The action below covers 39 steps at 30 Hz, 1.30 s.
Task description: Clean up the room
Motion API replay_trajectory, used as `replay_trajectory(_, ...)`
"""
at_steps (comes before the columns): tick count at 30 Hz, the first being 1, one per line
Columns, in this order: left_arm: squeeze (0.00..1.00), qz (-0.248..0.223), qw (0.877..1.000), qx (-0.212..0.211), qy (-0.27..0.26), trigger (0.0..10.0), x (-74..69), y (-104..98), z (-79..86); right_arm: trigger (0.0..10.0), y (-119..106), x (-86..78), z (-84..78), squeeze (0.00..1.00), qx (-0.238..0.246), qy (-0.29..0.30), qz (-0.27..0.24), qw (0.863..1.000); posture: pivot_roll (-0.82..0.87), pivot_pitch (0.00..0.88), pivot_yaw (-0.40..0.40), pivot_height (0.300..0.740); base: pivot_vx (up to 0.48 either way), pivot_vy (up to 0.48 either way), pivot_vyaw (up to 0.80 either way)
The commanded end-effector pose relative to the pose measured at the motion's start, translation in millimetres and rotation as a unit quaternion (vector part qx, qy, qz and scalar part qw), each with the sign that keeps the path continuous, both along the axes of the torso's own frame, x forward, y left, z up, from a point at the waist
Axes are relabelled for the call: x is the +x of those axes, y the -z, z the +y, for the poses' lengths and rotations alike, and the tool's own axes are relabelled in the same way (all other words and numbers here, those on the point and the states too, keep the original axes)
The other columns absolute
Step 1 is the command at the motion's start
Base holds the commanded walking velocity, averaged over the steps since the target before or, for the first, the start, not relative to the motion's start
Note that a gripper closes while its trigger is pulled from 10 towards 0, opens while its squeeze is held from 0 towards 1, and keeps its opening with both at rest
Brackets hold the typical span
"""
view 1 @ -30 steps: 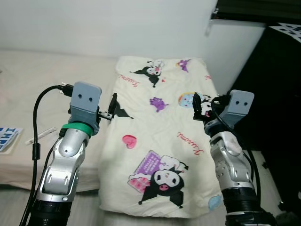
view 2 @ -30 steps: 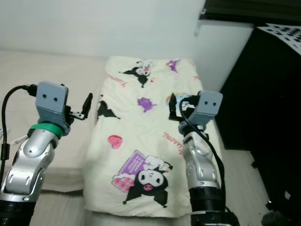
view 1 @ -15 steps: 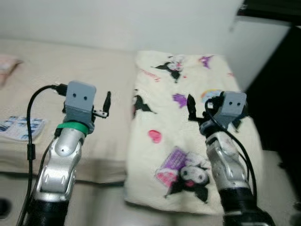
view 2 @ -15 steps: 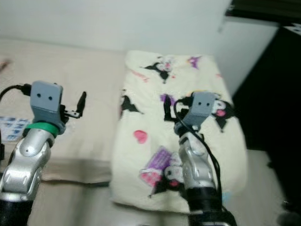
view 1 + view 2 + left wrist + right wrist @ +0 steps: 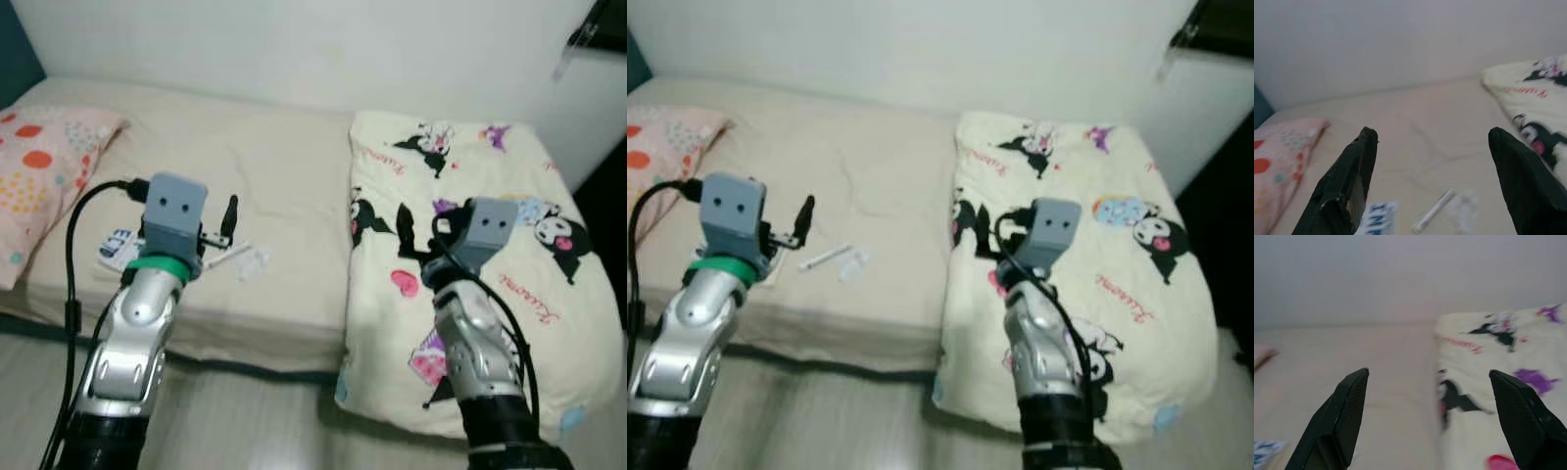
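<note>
A cream, cartoon-printed folded quilt [image 5: 470, 245] lies on the right end of the beige bed [image 5: 245, 166], its near edge hanging over the bed's front. On the left end rests a pink pillow with orange and red spots [image 5: 44, 166]. Between them, near the bed's front edge, sits the small clutter: a white-and-blue printed packet [image 5: 116, 245], a slim white tube-like stick [image 5: 1434, 217] and a crumpled clear wrapper [image 5: 257, 262] just to its right.

The left pincer [image 5: 227, 217] hovers above these bits, its two black fingers [image 5: 1347, 183] spread wide with nothing between them. The right pincer [image 5: 1435, 416] is held over the quilt's left edge, equally wide and empty.

The step in hand looks like approaching the litter for pick-up. To do it well, the left arm should drop straight over one piece, probably the stick, turning the wrist so the fingers straddle its narrow width rather than its length. The mattress gives, so pressing lightly into it should help get under a flat item. The wrapper is flimsy and may slide; pinch its bunched middle. The right arm is best kept clear of the quilt.
</note>
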<state>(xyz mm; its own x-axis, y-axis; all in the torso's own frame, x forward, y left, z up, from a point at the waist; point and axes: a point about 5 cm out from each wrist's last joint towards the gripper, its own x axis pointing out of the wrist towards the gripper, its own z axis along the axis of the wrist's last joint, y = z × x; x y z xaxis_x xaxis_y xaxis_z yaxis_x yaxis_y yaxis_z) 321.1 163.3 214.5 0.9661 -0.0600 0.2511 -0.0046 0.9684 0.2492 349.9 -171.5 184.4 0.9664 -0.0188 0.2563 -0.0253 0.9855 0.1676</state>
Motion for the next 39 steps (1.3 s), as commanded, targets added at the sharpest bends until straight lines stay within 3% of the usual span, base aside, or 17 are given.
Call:
replay_trajectory(1,0.0,0.008,1.0,0.01,-0.004,10.0,-0.6,5,0.6,10.0,4,-1.3,-1.2,0.0,0.0,0.003,0.007,1.0,0.02,0.096,0.016,0.726,0.0,0.0,0.0)
replay_trajectory(9,0.0,0.012,1.0,0.019,-0.005,10.0,1.5,6,0.2,10.0,4,-2.0,-1.4,0.0,0.001,0.004,0.006,1.0,0.02,0.098,0.018,0.726,0.0,-0.399,0.0)
replay_trajectory(22,0.0,0.028,0.999,0.015,-0.017,10.0,-2.0,12,2.4,10.0,5,-2.9,-1.4,0.0,0.001,0.004,0.006,1.0,0.02,0.102,0.02,0.726,0.0,0.0,0.0)
replay_trajectory(31,0.0,0.031,0.999,-0.001,-0.027,10.0,-11.8,19,-6.3,10.0,2,-6.3,11.7,0.0,0.01,-0.043,-0.008,0.999,0.03,0.103,0.016,0.726,0.0,0.0,0.0)
replay_trajectory(33,0.0,0.032,0.999,-0.005,-0.032,10.0,-13.9,21,-9.2,10.0,4,-7.4,18.0,0.0,-0.007,-0.06,-0.006,0.998,0.03,0.105,0.012,0.726,0.0,0.0,0.0)
replay_trajectory(39,0.0,0.034,0.999,-0.006,-0.037,10.0,-15.1,22,-10.3,10.0,8,-6.5,16.2,0.0,-0.013,-0.053,0.007,0.999,0.03,0.107,0.01,0.726,0.0,0.0,0.0)
